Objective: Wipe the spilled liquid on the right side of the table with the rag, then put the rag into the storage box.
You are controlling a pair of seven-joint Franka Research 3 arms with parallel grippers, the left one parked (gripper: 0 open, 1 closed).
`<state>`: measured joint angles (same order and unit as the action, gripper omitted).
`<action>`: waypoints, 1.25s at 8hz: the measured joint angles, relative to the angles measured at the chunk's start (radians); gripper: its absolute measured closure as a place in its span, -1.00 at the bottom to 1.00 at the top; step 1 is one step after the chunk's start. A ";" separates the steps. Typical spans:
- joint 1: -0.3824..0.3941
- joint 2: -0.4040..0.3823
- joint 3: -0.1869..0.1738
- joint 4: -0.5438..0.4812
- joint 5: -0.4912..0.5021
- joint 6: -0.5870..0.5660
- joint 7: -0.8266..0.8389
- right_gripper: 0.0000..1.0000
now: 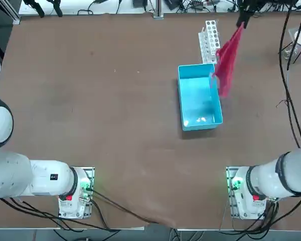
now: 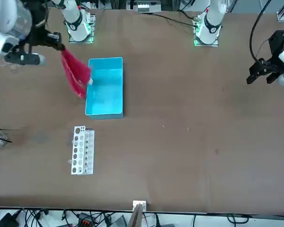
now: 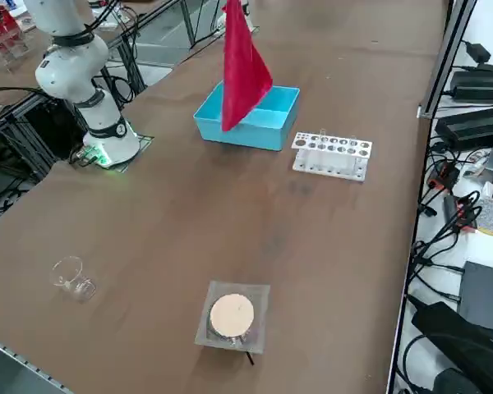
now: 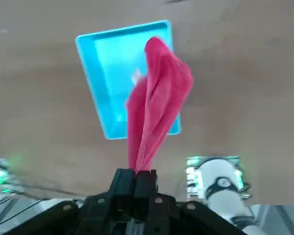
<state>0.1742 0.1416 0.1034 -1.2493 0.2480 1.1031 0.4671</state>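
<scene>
The right gripper [image 4: 136,177] is pressed together on one end of the rag [image 1: 227,61], pinching it so the red cloth hangs down in long loose folds, clear of the table [image 1: 115,110]. Seen from overhead, the rag dangles at the box's [image 1: 198,100] far right corner, its lower end over the rim there; the wrist view shows the cloth hanging above the box's open inside. The box is a light blue bin sitting flat on the table, and nothing rests on its floor apart from some pale glints near one end. Just beyond the box, on the side away from the robot, lies a narrow white rack [image 1: 208,41] with round holes. Farther from the box, toward the table's right edge, stand a clear glass beaker [image 3: 72,277] and a clear square dish [image 3: 232,316] with a round tan disc in it
</scene>
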 joint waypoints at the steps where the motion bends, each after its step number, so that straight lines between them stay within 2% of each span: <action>1: 0.009 -0.008 0.000 0.000 0.042 0.001 0.044 0.96; 3: 0.043 -0.013 0.000 -0.031 0.069 0.036 0.109 0.92; 6: 0.057 -0.006 -0.004 -0.135 0.049 0.152 0.116 -0.06; 8: 0.057 -0.007 -0.007 -0.141 -0.029 0.217 0.115 -0.84; 9: 0.057 -0.009 -0.008 -0.141 -0.069 0.232 0.097 -1.00; 10: 0.060 -0.010 -0.024 -0.141 -0.118 0.235 0.042 -1.00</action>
<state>0.2344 0.1312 0.0791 -1.3906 0.1298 1.3380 0.5095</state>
